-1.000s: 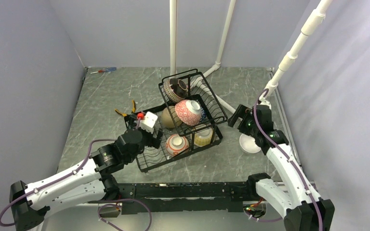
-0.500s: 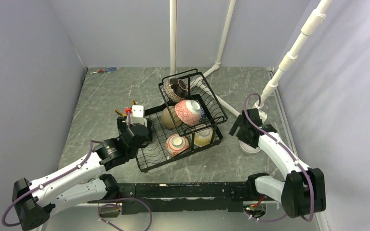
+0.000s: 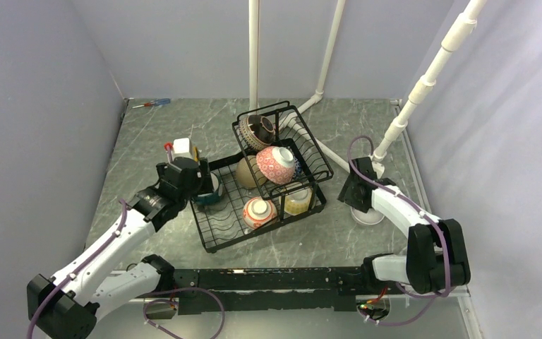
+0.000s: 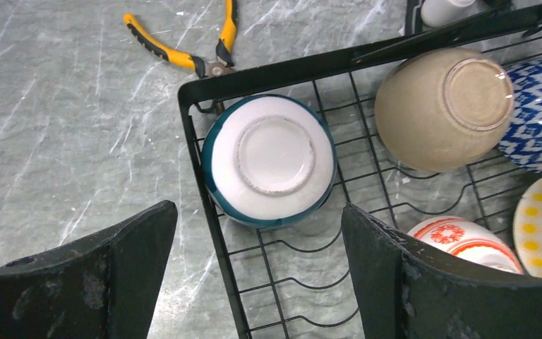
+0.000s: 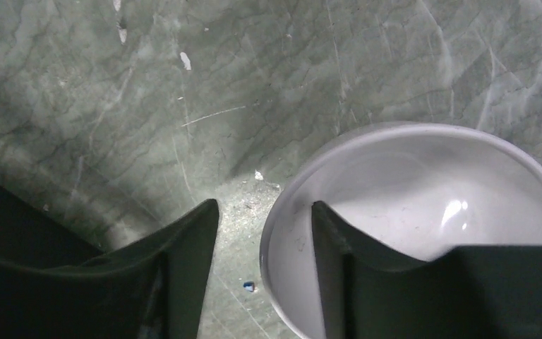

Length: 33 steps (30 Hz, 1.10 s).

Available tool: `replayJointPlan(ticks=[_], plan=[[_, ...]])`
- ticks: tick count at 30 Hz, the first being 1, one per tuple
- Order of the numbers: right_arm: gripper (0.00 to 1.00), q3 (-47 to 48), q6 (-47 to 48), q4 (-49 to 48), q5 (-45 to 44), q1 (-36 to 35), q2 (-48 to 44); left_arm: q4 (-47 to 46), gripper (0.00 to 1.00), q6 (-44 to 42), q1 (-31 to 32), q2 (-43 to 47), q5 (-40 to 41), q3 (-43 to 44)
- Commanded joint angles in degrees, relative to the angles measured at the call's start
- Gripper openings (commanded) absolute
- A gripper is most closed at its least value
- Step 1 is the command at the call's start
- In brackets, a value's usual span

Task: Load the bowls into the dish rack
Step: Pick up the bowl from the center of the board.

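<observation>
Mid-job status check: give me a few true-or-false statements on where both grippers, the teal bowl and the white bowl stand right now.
1. The teal bowl lies upside down in a corner of the dish rack. True.
2. The left gripper is shut on the teal bowl. False: it is open above the bowl, not touching it.
3. The white bowl sits on the table, outside the rack. True.
4. The right gripper is wholly outside the white bowl. False: it is closing and straddles the rim.
5. The pliers lie inside the rack. False: they lie on the table, just outside that corner.
</observation>
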<state>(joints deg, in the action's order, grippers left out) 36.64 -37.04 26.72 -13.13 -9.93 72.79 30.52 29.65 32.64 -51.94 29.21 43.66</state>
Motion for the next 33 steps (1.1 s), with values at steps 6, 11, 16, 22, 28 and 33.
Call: replayJointPlan(ticks=[6, 11, 16, 22, 28, 33], plan=[[0.25, -0.22, 1.99, -3.25, -1.94, 0.18, 1.39, -1.82, 0.92, -0.90, -4.38, -0.40, -12.38, 6.77], [0.02, -0.18, 3.13, -2.92, -1.30, 0.19, -0.22, -3.35, 0.94, -2.10, -4.53, 0.74, -13.54, 8.13], [0.00, 0.33, 5.33, -1.41, -0.27, 0.17, -3.98, -3.22, 0.94, -3.92, -4.52, 0.79, -12.88, 10.03], [0.00, 1.65, 10.51, 0.03, 4.40, 0.18, -13.14, -2.56, 0.95, -6.94, -4.52, 0.69, -14.19, 13.71], [0.00, 5.10, 14.16, 0.14, 11.04, 0.18, -22.24, -3.23, 0.95, -8.47, -4.52, 0.25, -17.09, 17.59], [0.00, 11.73, 15.76, 0.43, 15.86, 0.18, -25.56, -4.58, 0.95, -9.78, -4.52, -0.87, -23.83, 20.29]])
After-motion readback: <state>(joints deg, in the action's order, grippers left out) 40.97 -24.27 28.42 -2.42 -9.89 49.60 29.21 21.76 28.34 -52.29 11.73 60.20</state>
